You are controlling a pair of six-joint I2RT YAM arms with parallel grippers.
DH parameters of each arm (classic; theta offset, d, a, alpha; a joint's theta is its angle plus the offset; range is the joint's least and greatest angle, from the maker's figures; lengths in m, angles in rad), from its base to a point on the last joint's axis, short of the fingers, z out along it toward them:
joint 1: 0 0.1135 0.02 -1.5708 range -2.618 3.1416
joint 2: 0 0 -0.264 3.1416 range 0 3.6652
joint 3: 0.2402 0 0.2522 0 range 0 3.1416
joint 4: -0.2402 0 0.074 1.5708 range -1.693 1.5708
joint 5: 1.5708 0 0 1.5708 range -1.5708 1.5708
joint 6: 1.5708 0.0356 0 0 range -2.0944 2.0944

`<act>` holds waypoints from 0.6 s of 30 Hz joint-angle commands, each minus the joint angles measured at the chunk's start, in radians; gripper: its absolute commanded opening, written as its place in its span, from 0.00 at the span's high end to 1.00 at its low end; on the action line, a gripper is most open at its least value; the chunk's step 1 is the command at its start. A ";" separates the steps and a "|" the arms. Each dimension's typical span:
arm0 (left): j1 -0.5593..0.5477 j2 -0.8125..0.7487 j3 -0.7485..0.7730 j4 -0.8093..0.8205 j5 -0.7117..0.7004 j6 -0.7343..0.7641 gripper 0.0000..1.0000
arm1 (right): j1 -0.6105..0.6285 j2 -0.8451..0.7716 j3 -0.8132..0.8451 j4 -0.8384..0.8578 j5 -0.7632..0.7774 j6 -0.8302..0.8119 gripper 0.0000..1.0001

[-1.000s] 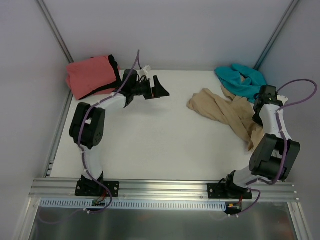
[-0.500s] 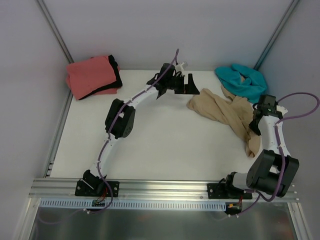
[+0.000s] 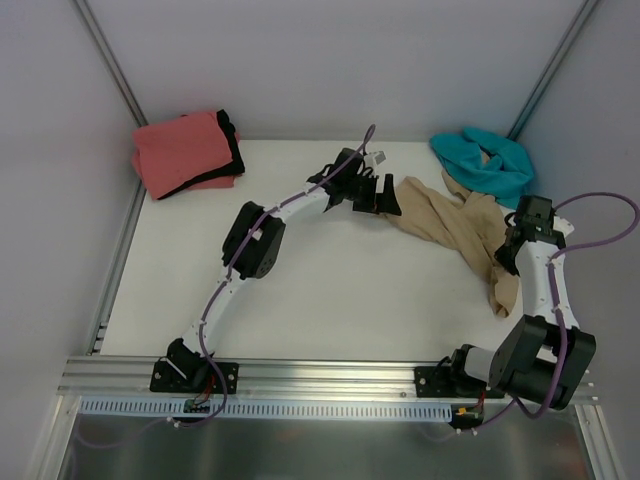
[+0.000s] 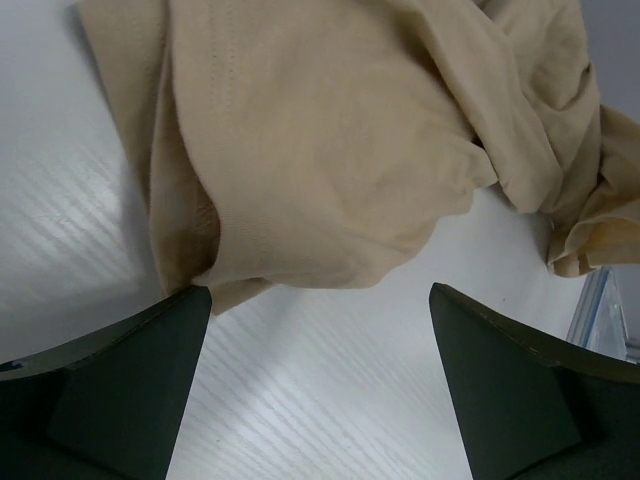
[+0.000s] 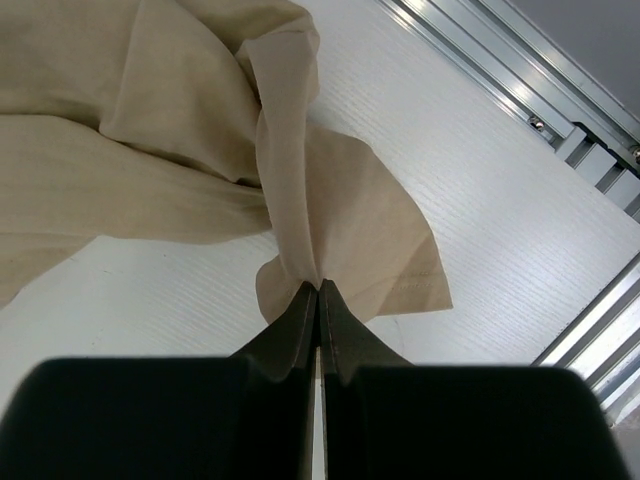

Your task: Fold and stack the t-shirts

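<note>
Reaching far across the bench (image 3: 320,290) with the left tool (image 3: 383,196) spread wide at the tan t-shirt (image 3: 450,222) lying crumpled back-right; pinching its fold tight in the right tool (image 5: 318,288), elbow bent.

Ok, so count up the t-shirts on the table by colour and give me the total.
Coral-pink t-shirt: 1
Black t-shirt: 1 (only its edge shows by the coral-pink one)
Teal t-shirt: 1
Tan t-shirt: 1
Total: 4
</note>
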 commanded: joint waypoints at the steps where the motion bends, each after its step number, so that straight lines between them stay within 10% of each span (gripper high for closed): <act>1: 0.022 -0.013 0.017 -0.022 -0.041 0.053 0.07 | -0.006 -0.028 -0.007 0.006 -0.008 0.016 0.99; 18: 0.071 -0.002 0.009 0.024 -0.068 0.041 0.06 | -0.008 0.008 0.003 0.015 -0.019 0.008 0.99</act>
